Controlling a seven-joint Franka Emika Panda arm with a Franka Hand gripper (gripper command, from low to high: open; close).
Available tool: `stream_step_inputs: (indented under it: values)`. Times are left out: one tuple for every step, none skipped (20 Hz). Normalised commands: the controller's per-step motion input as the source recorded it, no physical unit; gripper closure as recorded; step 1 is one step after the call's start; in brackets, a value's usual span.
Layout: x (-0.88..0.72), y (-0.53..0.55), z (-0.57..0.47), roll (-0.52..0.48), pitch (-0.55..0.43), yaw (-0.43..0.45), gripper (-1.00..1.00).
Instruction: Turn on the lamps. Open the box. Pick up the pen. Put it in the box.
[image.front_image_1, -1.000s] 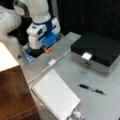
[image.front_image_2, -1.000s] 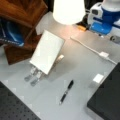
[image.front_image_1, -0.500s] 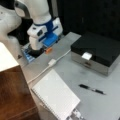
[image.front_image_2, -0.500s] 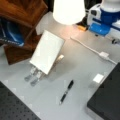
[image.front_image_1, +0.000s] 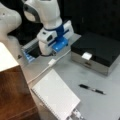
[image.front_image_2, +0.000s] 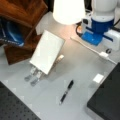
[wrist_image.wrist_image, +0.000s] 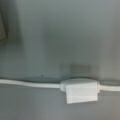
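Grey tabletop (image.front_image_1: 75, 72), both front views.

Gripper (image.front_image_1: 50, 52) on white robot arm (image.front_image_1: 45, 12) with blue wrist block: low over the table's far edge, in a front view just above and beside the small white inline switch (image.front_image_1: 51, 62) on a thin white cord (image.front_image_1: 40, 73). Nothing visibly held. Jaw spread: fully open. Fingers out of the wrist view, which looks straight down on the same switch (wrist_image.wrist_image: 81, 91), lying flat on the grey surface with the cord running out both ends.

Broad cream-white lampshade (image.front_image_2: 68, 10): at a front view's top, looking bright, with a warm patch on the table beneath.

Large rectangular box (image.front_image_1: 97, 48) with black lid and silver-grey metal sides: at a front view's right, lid down, small white latch (image.front_image_1: 86, 55) at its front.

Slim black ballpoint pen (image.front_image_1: 91, 88): flat on the table, in front of the box and apart from it, well apart from the gripper.

White spiral notebook (image.front_image_1: 56, 96): near the brown wooden cabinet (image.front_image_1: 12, 95), left of the pen.
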Motion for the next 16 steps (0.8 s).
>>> stream_step_inputs:
  values:
    - [0.55, -0.12, 0.33, 0.237, 0.396, 0.055, -1.0]
    - [0.49, -0.12, 0.31, 0.255, 0.384, 0.074, -1.0]
    - [0.45, -0.12, 0.27, 0.29, 0.357, 0.093, -1.0]
    - [0.42, -0.11, 0.23, 0.309, 0.332, 0.112, -1.0]
    - [0.4, -0.09, 0.19, 0.309, 0.309, 0.107, -1.0]
    - [0.36, -0.07, 0.14, 0.295, 0.287, 0.096, -1.0]
    - [0.36, -0.05, 0.11, 0.29, 0.258, 0.087, -1.0]
    - [0.35, -0.04, 0.08, 0.307, 0.257, 0.085, -1.0]
    - [0.33, -0.03, 0.05, 0.293, 0.248, 0.079, -1.0]
    - [0.3, -0.02, 0.04, 0.328, 0.173, 0.063, -1.0]
    - [0.3, -0.01, 0.04, 0.331, 0.153, 0.056, -1.0]
    - [0.28, -0.01, 0.04, 0.313, 0.142, 0.051, -1.0]
    - [0.26, 0.0, 0.03, 0.372, 0.085, 0.032, -1.0]
    - [0.26, 0.01, 0.01, 0.411, 0.031, 0.03, -1.0]
    - [0.24, 0.0, 0.0, 0.428, -0.029, 0.059, -1.0]
    - [0.25, 0.01, -0.01, 0.408, -0.051, 0.09, -1.0]
